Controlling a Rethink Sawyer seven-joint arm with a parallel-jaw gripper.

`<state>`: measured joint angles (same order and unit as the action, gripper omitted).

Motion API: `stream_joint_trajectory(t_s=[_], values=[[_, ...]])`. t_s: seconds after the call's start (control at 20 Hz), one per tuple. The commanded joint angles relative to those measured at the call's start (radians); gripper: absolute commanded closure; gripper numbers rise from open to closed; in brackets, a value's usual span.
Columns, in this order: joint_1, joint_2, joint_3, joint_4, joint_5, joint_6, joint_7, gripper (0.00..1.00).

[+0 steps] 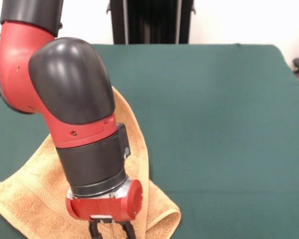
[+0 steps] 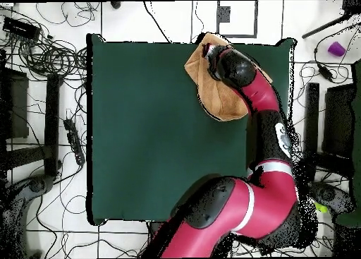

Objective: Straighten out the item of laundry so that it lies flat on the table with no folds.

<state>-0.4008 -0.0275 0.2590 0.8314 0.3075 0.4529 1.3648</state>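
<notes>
The worktop is a broad rectangle covered in dark green, felt-like cloth with a matt, even surface; most of it lies bare, and in the overhead view the whole left and middle stretch is open green out to the edges.

The arm is rounded and glossy, red shells joined by black segments. It reaches from the base side across the worktop's right part up to the far corner, where its wrist hangs over the towel.

The towel is golden-orange terry with a looped, nubbly pile and a woven band near one end. It sits bunched and folded over itself near a corner of the worktop, close to two edges, one flap rising behind the arm and a rolled fold at its front corner.

The hand shows only dark finger stubs at the front view's bottom edge, directly over the towel; I cannot tell how wide it stands or whether it grips the cloth.
</notes>
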Motion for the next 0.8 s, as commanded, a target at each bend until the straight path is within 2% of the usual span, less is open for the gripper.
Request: stream_joint_trajectory(t_s=[0.05, 0.2, 0.4, 0.6, 0.8], values=[[0.004, -0.096, -0.040, 0.222, -0.004, -0.041, 0.283, 0.00], [-0.055, -0.206, 0.000, 0.436, -0.057, -0.130, 0.232, 0.00], [-0.123, -0.317, 0.029, 0.633, -0.104, -0.148, 0.168, 0.00], [-0.154, -0.363, 0.050, 0.746, -0.142, -0.196, 0.181, 0.00], [-0.139, -0.350, 0.066, 0.781, -0.147, -0.280, 0.248, 0.00]])
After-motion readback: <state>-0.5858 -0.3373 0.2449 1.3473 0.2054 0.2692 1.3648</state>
